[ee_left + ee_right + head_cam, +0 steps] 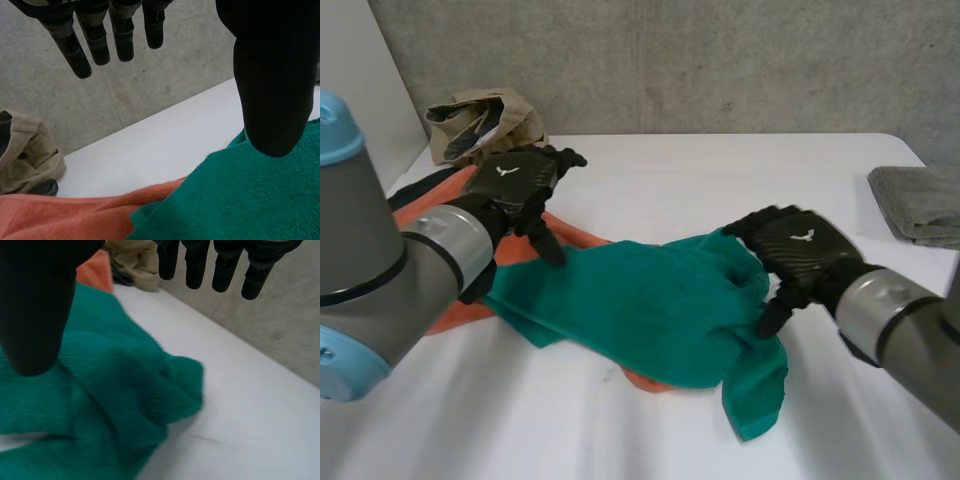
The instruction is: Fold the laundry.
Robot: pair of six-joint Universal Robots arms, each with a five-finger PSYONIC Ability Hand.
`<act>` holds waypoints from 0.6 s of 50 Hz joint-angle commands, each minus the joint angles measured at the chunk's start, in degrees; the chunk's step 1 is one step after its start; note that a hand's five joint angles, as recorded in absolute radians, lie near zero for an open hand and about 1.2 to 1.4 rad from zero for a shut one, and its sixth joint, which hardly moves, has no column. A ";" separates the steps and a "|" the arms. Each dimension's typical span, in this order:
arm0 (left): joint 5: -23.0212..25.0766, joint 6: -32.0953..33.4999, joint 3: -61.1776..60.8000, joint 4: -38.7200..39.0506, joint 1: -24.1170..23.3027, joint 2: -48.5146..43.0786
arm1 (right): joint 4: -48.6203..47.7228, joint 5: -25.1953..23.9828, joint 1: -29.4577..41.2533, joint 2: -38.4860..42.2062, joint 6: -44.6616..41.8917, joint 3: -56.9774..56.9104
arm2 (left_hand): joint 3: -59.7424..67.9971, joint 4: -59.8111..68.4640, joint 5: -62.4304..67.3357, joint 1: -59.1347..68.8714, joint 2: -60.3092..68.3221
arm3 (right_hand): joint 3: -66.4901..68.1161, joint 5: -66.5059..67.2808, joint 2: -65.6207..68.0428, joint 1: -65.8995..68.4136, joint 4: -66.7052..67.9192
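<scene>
A green towel (650, 305) lies rumpled across the middle of the white table (670, 170), partly over an orange towel (450, 310). My left hand (520, 180) hovers open above the green towel's left end, thumb pointing down toward the cloth. In the left wrist view the fingers (100, 40) are straight and hold nothing, with the green towel (240, 200) and orange towel (60, 215) below. My right hand (790, 250) is open over the towel's bunched right end, thumb just over the cloth. In its wrist view the thumb (35, 315) hangs above the green towel (115, 390).
A beige and dark heap of clothes (480, 125) sits at the table's back left. A folded grey towel (920, 205) lies at the right edge. A concrete wall (720, 60) stands behind the table. Bare table shows in front and at the back.
</scene>
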 commanded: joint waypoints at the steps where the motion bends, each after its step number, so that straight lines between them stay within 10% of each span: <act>1: 0.20 0.22 -3.27 -0.56 1.13 3.50 | -3.32 1.32 3.91 11.68 0.92 -5.19 | -1.97 -1.65 -2.93 -1.66 -6.48 | 9.73 8.92 9.87 9.01 9.93; 3: 0.20 0.22 -4.24 -0.30 1.22 4.21 | -4.11 2.64 4.18 13.98 0.83 -6.17 | -1.97 -1.65 -2.93 -1.66 -6.48 | 13.28 12.46 13.42 12.55 13.47; 7: 0.20 0.92 -6.70 1.01 1.48 5.79 | -5.61 6.68 4.45 18.03 1.01 -9.76 | -1.97 -1.65 -2.93 -1.66 -6.48 | 67.67 66.85 67.81 66.94 67.86; 18: 0.02 4.00 -7.76 3.83 3.59 6.14 | -10.53 5.73 -6.42 -2.24 0.05 -10.39 | -1.97 -1.65 -2.93 -1.66 -6.48 | 67.82 67.01 67.96 67.10 68.02; 30: 4.06 7.68 -5.31 3.57 6.67 1.67 | -6.32 0.28 -21.66 -4.99 -9.54 -6.53 | -1.97 -1.65 -2.93 -1.66 -6.48 | 67.82 67.01 67.96 67.10 68.02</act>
